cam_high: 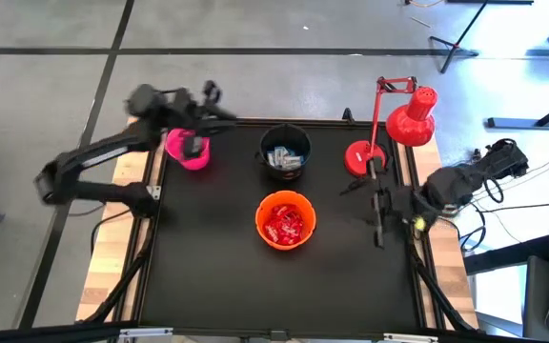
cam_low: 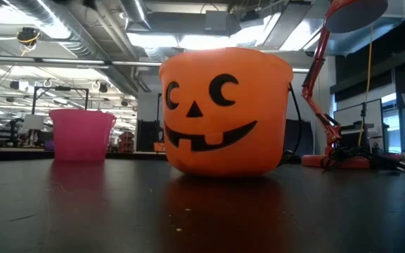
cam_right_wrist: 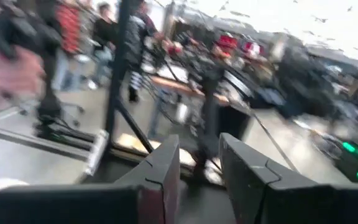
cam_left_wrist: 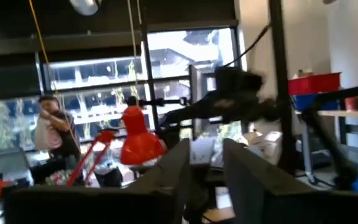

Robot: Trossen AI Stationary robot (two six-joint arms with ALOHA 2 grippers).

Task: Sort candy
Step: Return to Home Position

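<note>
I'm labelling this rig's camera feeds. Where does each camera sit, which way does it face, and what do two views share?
High: above the table, looking straight down; left arm and right arm both show.
Low: at table-top height, looking level at the orange bucket; no arm shows.
Left wrist: on the left arm, facing the room past its open left pincer.
Right wrist: on the right arm, facing the room past its open right pincer.
Shared: high, low and left wrist all show the red lamp.

Red candy [cam_high: 285,225], piled in orange bucket [cam_high: 259,217]
</note>
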